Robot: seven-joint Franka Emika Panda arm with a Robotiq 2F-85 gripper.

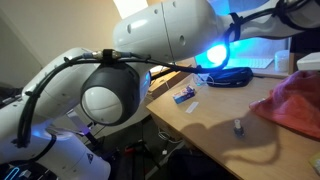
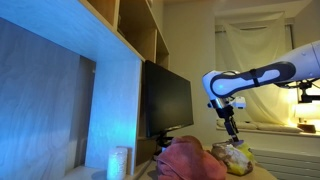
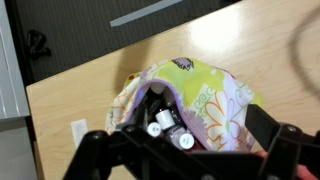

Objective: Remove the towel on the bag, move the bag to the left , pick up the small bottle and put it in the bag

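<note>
In the wrist view the bag (image 3: 215, 95) lies on the wooden table, pale yellow-green with flower prints. Its mouth faces me, and several little white-capped bottles (image 3: 166, 121) show inside. My gripper (image 3: 188, 140) hangs open just above the bag, with one dark finger on each side and nothing held. In an exterior view the gripper (image 2: 232, 129) hovers over the bag (image 2: 238, 156), and the red-pink towel (image 2: 190, 160) lies bunched beside it. The small bottle (image 1: 238, 126) stands upright on the table, next to the towel (image 1: 295, 100).
A dark blue oval case (image 1: 228, 75) and a flat blue packet (image 1: 184, 96) lie on the table. The arm's white body (image 1: 110, 90) fills the foreground. A black monitor (image 2: 165, 100) and a wooden shelf (image 2: 125, 40) stand behind the table. A white cylinder (image 2: 118, 162) stands nearby.
</note>
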